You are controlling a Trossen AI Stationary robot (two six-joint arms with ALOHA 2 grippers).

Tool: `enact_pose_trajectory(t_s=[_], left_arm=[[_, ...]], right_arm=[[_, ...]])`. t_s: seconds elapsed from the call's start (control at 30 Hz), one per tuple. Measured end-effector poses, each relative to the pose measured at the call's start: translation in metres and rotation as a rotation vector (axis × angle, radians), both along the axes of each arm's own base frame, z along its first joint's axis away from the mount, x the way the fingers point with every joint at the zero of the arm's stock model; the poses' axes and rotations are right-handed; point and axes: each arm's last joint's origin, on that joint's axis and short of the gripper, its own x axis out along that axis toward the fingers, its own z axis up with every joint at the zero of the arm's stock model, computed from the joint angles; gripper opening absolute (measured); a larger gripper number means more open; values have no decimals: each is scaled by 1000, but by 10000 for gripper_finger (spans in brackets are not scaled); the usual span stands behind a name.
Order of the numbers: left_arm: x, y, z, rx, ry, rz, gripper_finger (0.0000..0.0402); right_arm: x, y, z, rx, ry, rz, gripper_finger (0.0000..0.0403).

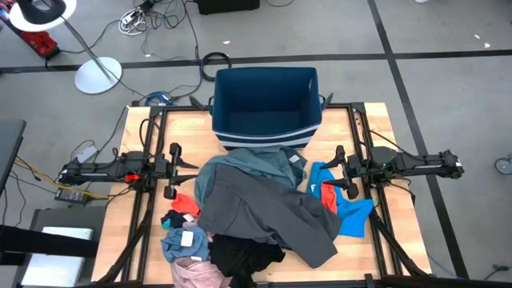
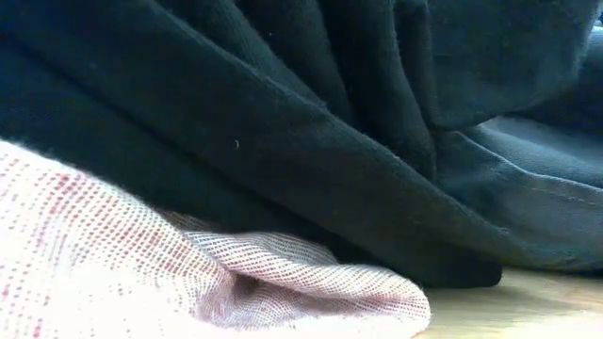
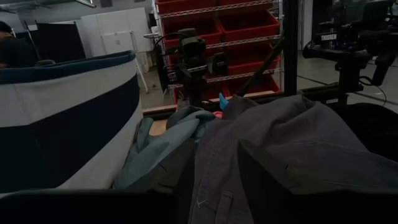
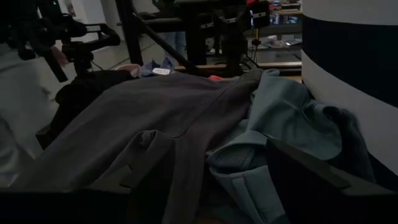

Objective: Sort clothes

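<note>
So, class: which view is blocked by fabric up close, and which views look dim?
Low view: soft black garment and pink woven cloth fill the frame, close and soft. Both wrist views: dim, large grey garment in shadow. High view: evenly lit.

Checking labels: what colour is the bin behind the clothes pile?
Dark blue bin with a white stripe; high view shows it best.

We see a pale wood table (image 1: pixel 376 128) with visible grain, smooth and matt. The clothes (image 1: pixel 264 204) are all soft matt cloth: grey piece (image 3: pixel 280 155) a smooth weave, pink one (image 2: pixel 113 273) a coarse open knit, black one (image 2: pixel 283 122) faintly fuzzy. The bin (image 1: pixel 266 108) looks like smooth blue plastic.
</note>
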Motion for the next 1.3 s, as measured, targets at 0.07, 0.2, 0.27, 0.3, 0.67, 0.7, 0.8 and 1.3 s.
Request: enact_pose_trajectory(t_s=[0.07,0.2,0.27,0.3,0.67,0.7,0.8,1.3], left_arm=[[0,0,0,0,1,0,127],[0,0,1,-60,-12,-7,127],[0,0,4,-186,-28,-27,127],[0,0,5,-242,-37,-34,127],[-2,2,16,-402,-162,-2,127],[-3,2,17,-403,-173,7,127],[-3,2,18,-360,-179,28,127],[2,6,105,-428,175,219,127]], right_arm=[[0,0,0,0,0,0,254],[0,0,0,0,0,0,254],[0,0,0,0,0,0,254],[0,0,0,0,0,0,254],[0,0,0,0,0,0,254],[0,0,0,0,0,0,254],[0,0,0,0,0,0,254],[0,0,0,0,0,0,254]])
